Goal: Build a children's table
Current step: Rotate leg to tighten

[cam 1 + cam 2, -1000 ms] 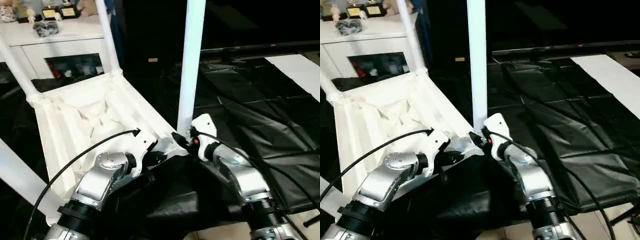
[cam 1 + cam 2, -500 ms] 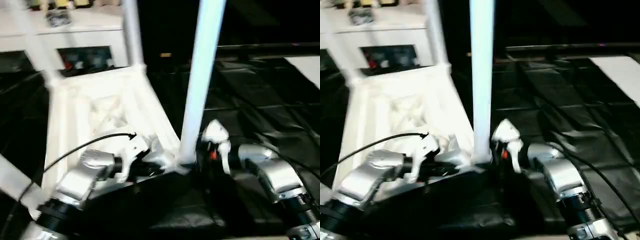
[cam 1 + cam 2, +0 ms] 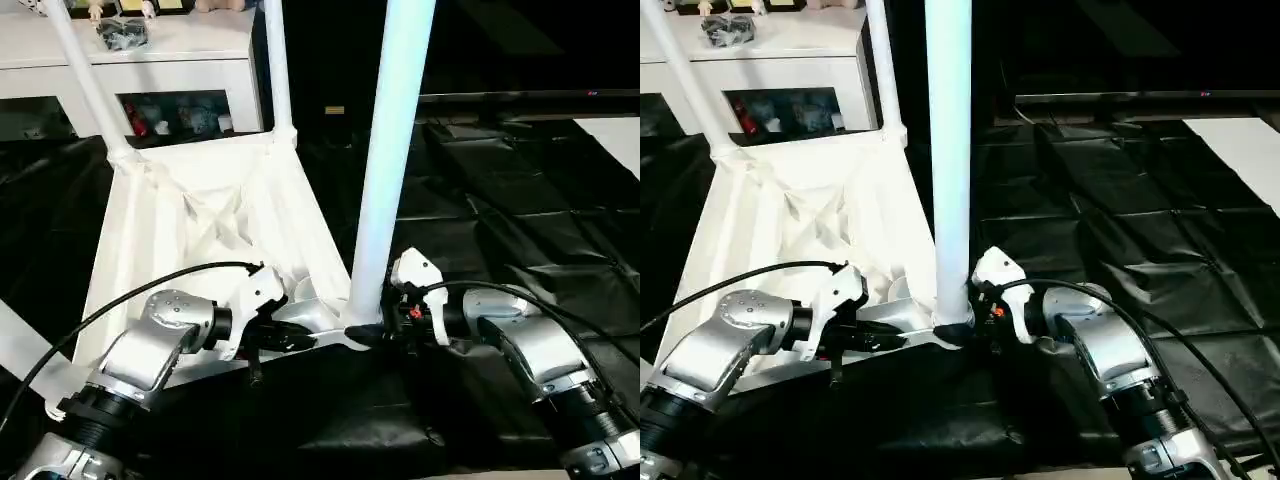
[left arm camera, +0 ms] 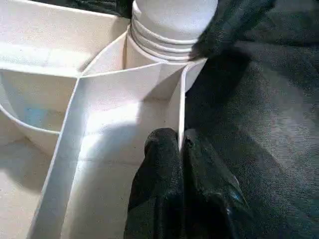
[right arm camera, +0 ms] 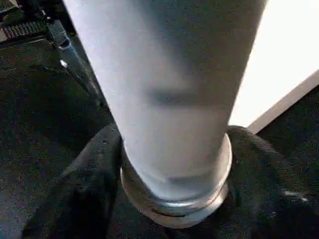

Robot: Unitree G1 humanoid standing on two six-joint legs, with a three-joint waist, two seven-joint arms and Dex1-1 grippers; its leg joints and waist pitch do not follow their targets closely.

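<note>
Right wrist view: leg between claw fingers

A black crinkled sheet carries the upturned white tabletop.

Both silver forearms reach forward and angle inward toward each other. The left hand is pinched closed; the right hand has its fingers spread around a tube.
</note>
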